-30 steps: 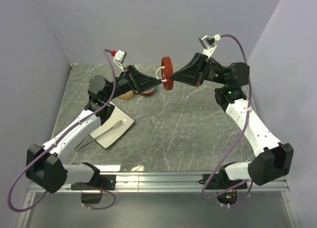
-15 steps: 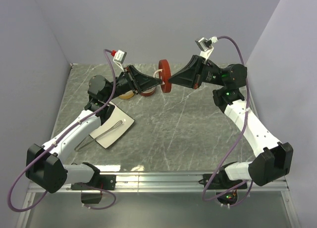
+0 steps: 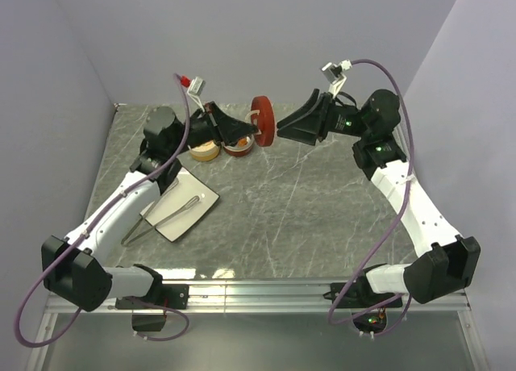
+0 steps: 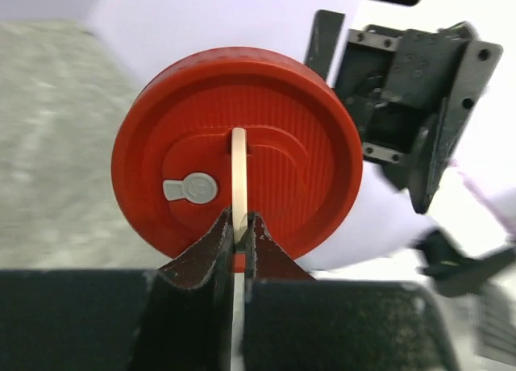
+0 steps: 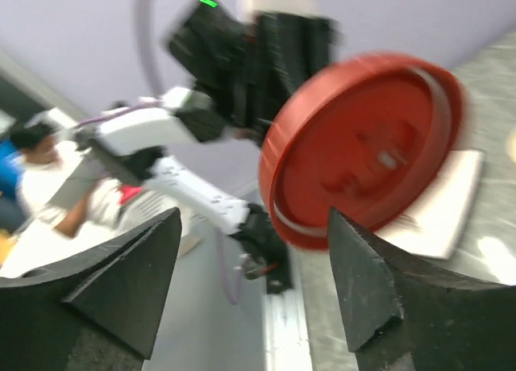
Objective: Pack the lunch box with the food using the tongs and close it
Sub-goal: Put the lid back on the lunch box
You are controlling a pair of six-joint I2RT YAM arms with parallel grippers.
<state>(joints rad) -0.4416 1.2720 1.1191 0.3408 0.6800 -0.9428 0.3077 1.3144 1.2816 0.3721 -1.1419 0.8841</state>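
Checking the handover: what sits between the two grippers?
The red lid, pinched by the left gripper; the right gripper is open. Top view shows it.

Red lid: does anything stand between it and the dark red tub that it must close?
Nothing visible does. The left pincer holds the red lid aloft by its cream loop; the dark red tub stands beside it, and the open right pincer is on the other side.
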